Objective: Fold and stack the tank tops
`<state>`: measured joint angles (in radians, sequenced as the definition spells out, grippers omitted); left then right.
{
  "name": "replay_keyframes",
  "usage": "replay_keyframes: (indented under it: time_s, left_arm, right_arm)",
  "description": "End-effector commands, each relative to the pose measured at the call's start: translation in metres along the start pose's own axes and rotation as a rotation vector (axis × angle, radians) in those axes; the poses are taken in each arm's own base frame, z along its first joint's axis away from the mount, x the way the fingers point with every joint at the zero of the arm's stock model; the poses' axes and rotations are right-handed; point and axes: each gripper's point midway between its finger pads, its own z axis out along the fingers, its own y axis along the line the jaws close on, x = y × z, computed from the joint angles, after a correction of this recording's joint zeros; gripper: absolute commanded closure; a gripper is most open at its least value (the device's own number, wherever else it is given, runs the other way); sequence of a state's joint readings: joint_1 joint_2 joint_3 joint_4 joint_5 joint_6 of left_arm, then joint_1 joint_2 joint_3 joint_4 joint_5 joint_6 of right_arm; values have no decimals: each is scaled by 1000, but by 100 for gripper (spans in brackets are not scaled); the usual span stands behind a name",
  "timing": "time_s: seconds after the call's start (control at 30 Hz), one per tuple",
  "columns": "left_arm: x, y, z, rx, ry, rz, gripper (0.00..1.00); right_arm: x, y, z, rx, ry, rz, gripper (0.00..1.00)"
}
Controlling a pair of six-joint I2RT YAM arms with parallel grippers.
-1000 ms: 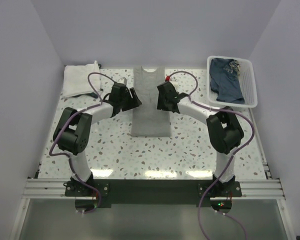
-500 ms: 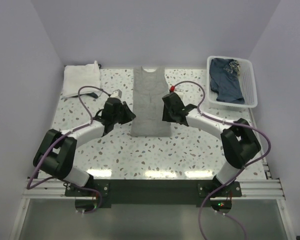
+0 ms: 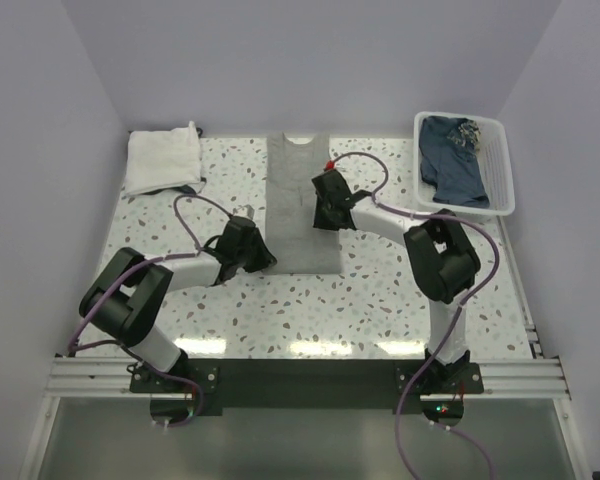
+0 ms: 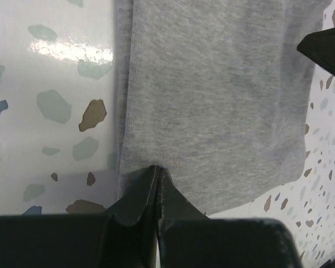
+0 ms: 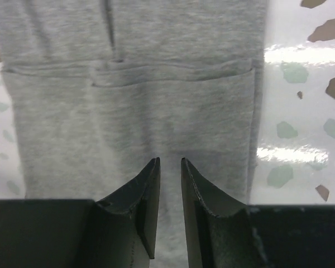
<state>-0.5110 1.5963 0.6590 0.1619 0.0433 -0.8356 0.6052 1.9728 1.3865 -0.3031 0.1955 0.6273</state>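
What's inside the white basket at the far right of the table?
A crumpled dark blue garment fills most of the white slatted basket, and bare slats show along its right side. Anything beneath the garment, and most of the basket floor, is covered.

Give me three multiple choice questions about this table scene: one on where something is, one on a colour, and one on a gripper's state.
1. Where does the white basket stand?
A. at the far right of the table
B. in the far left corner
C. between the arm bases

2. What colour is the tank top spread out in the middle?
A. red
B. grey
C. green

3. How is the left gripper?
A. wide open over the basket
B. shut on nothing, up in the air
C. shut on the tank top's edge

Answers:
1 A: the top view shows it at the far right edge.
2 B: both wrist views show grey cloth.
3 C: the left wrist view shows its jaws pinched together on the cloth's edge.
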Motion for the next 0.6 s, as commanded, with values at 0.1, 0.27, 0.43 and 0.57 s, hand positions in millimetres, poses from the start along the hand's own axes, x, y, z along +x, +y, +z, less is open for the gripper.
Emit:
replay_keyframes:
  time_s: [0.1,0.27,0.43,0.57]
  left_arm:
    - [14,20,5,-55,12,-37,100]
    - [21,26,3,-65,27,-34,100]
    - [18,27,-2,-74,13,-17,100]
    - [16,20,-6,-30,12,9,100]
  right_arm:
    - [-8,-37,24,15,52,103,75]
    - [-13,-39,18,15,62,97,74]
    - [-19,-45,7,42,50,90,72]
    - [-16,-51,-6,42,41,81,66]
